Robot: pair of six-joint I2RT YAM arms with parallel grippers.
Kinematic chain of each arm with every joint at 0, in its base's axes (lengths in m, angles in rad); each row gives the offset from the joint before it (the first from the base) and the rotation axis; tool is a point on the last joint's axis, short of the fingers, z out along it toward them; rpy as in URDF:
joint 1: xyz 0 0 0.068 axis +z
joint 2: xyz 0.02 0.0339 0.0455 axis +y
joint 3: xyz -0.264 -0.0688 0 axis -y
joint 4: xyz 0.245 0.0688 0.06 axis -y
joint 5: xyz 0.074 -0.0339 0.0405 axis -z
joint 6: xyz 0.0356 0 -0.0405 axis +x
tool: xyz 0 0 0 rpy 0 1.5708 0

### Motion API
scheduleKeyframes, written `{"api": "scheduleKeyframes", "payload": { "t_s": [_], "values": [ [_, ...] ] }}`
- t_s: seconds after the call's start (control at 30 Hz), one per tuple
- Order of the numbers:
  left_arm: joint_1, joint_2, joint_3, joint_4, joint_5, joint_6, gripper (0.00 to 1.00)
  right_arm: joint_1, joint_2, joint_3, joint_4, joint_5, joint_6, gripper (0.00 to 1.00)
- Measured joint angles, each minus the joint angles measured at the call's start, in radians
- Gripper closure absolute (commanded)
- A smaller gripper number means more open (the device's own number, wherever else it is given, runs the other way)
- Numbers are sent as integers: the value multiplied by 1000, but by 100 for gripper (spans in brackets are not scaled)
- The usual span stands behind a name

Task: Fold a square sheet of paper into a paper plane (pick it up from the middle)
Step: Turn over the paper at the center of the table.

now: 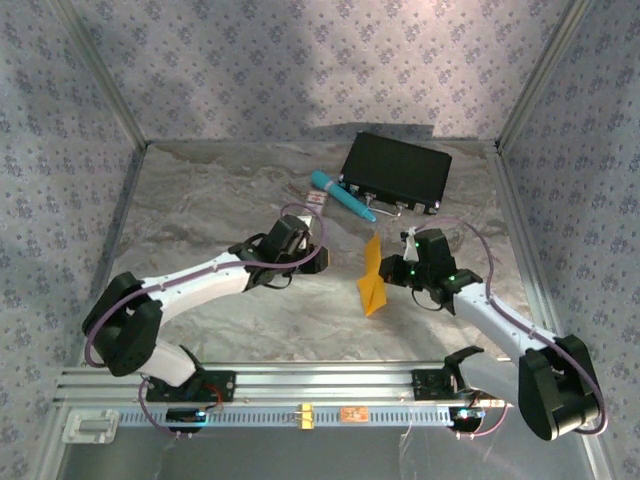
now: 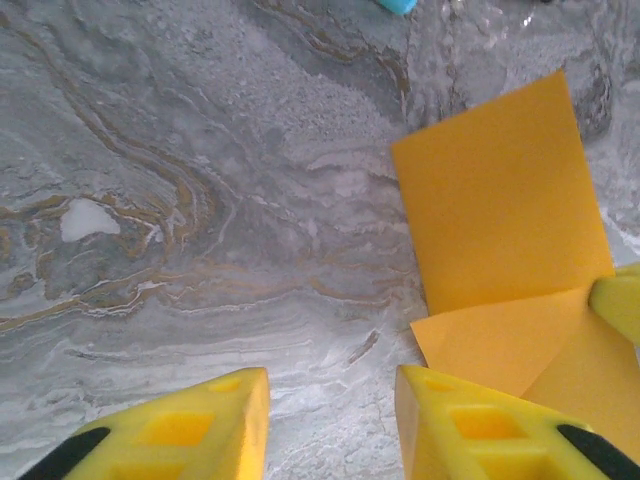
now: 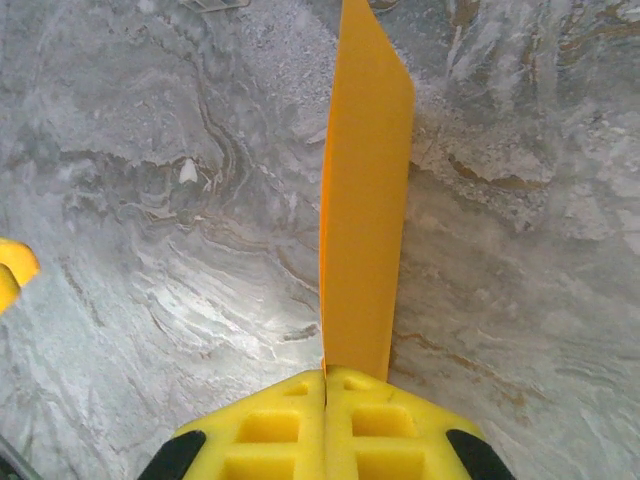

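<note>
Two arms are reaching in from the near edge of the table (image 1: 220, 200) toward its middle. On the right, the right gripper (image 1: 392, 270) (image 3: 325, 385) is clamping its yellow fingers together on the edge of the paper (image 1: 373, 280) (image 3: 365, 180). The orange sheet is standing up on edge just right of the table's middle, between the two grippers. From the left wrist view the paper (image 2: 500, 200) is showing a crease, with one flap angling away from the other. The left gripper (image 1: 316, 258) (image 2: 330, 400) is hovering just left of it, fingers apart over bare table and gripping nothing. One finger is sitting right beside the lower flap; I cannot tell whether they are touching. Farther back, a teal pen (image 1: 342, 195) is lying at a slant, with a small card (image 1: 315, 203) just to its left. Behind them, a black case (image 1: 396, 172) is sitting near the far edge, toward the right corner.
</note>
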Motion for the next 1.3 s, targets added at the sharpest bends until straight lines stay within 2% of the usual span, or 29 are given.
{"api": "scheduleKeyframes", "payload": {
  "t_s": [0.17,0.43,0.53,0.67,0.8,0.97,1.13,1.3],
  "values": [
    [2,-40,-29,8,-36,-20,47,33,-48,38,-90,66,-37,97],
    [6,-69,-34,3,-58,0,37,82,-92,103,-224,195,-72,97],
    [7,-77,-37,3,-76,2,33,126,-88,173,-319,302,-85,98],
    [8,-83,-38,-9,-114,0,28,192,-42,291,-467,514,-93,99],
    [16,-106,-46,-39,-174,-13,23,257,50,376,-614,744,-66,100],
    [55,-184,-95,-72,-255,-61,19,351,242,477,-752,940,-16,100],
    [121,-298,-187,-115,-327,-135,19,437,439,554,-760,962,-7,99],
    [140,-396,-217,-200,-417,-178,18,515,652,672,-713,882,-27,95]
  ]
}}
